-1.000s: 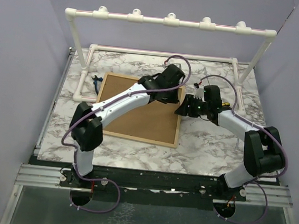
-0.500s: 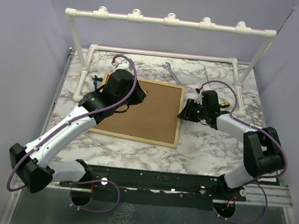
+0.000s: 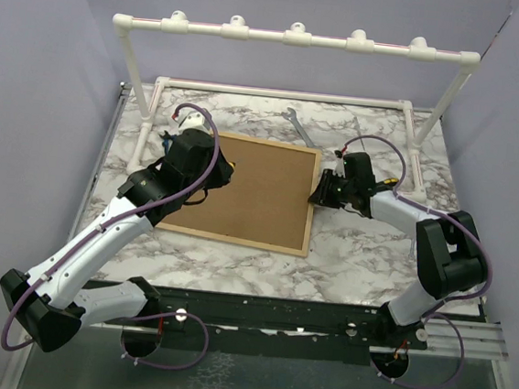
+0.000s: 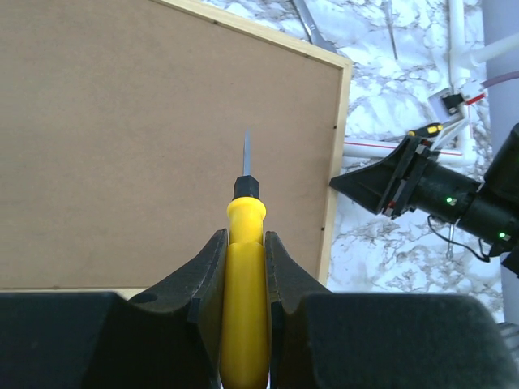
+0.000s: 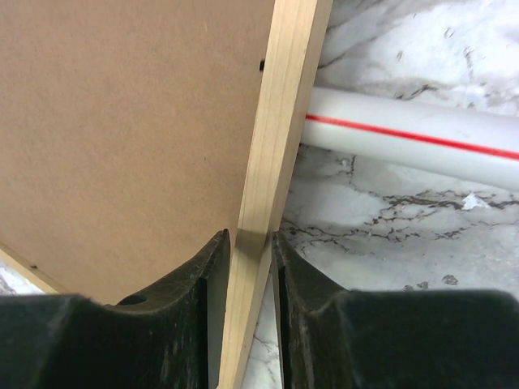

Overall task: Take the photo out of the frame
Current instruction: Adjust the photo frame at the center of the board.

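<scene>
Right end effector (image 5: 252,240) grips frame (image 3: 260,193) along its right edge

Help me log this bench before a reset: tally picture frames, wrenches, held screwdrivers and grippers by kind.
frame: 1
wrench: 1
screwdriver, held: 1
grippers: 2, left gripper and right gripper
Total: 5

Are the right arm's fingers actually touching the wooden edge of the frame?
Touching. The right wrist view shows the right gripper with its fingers pressed against both sides of the frame along its light-wood edging, with no gap visible.
</scene>
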